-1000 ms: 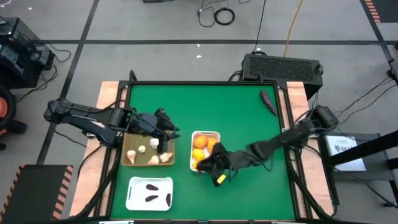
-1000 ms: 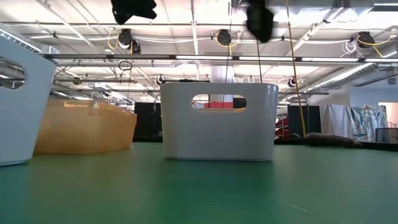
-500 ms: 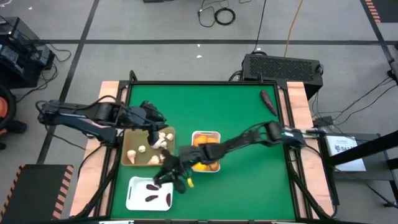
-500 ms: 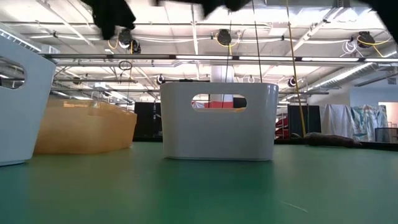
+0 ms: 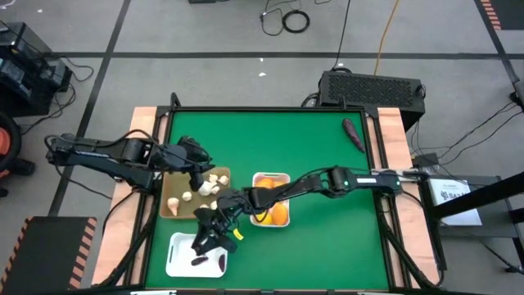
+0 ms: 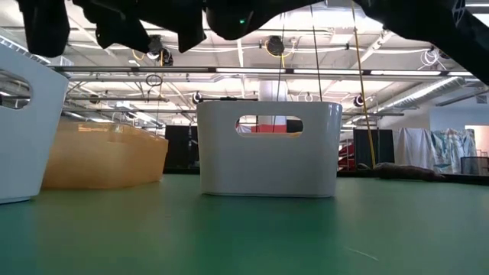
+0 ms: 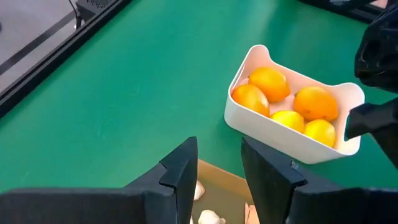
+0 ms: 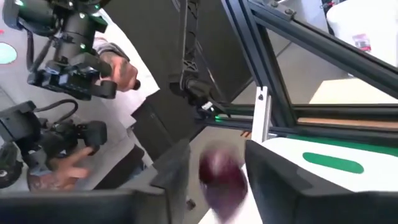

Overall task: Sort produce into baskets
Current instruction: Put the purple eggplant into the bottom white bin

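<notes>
A dark purple vegetable (image 8: 221, 177) is dropping from between my right gripper's (image 5: 211, 238) fingers, above the white tray (image 5: 177, 245) at the table's near edge. The orange fruits (image 7: 290, 107) lie in the other white tray (image 7: 287, 139). My left gripper (image 5: 199, 166) hovers, fingers apart, over the tan tray (image 5: 166, 209) of garlic bulbs (image 5: 185, 197).

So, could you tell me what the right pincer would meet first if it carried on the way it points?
Probably nothing on the table: it points almost level, out over the white tray, which holds a dark purple vegetable; height is unclear.

No readable text anywhere
</notes>
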Controlling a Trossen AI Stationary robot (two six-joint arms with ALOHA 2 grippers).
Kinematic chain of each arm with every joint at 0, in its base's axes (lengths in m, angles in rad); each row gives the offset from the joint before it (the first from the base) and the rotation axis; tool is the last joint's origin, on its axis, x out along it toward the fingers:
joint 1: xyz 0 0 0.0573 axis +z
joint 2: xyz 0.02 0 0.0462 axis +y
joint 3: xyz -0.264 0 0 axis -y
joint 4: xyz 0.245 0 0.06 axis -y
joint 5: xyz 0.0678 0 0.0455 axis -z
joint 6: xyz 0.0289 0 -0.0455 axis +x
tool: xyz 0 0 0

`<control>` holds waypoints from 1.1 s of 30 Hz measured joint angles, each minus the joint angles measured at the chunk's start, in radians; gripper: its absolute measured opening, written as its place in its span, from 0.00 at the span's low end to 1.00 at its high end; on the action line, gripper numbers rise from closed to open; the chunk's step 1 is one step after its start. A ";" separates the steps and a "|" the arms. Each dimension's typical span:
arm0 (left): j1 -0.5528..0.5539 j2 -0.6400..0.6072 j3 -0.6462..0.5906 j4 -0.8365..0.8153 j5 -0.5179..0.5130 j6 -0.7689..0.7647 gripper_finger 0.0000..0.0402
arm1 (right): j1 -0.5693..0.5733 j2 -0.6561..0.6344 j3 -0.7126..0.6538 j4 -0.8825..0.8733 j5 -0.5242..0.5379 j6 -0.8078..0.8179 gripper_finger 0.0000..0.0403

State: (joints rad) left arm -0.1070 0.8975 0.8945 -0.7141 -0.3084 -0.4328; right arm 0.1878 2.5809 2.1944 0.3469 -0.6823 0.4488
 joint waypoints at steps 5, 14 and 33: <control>0.000 -0.034 -0.015 -0.002 0.001 0.001 0.33 | -0.013 0.000 0.000 -0.040 0.003 0.000 0.46; 0.000 -0.091 -0.016 -0.002 -0.017 0.048 0.33 | -0.042 -0.013 0.000 -0.133 -0.002 0.067 0.53; 0.058 -0.194 -0.016 0.076 -0.006 0.317 0.33 | -0.301 -0.355 0.000 -1.269 0.177 -0.035 0.45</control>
State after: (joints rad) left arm -0.0492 0.7035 0.8787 -0.6380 -0.3140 -0.1158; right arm -0.1133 2.2256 2.1941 -0.9220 -0.5053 0.4133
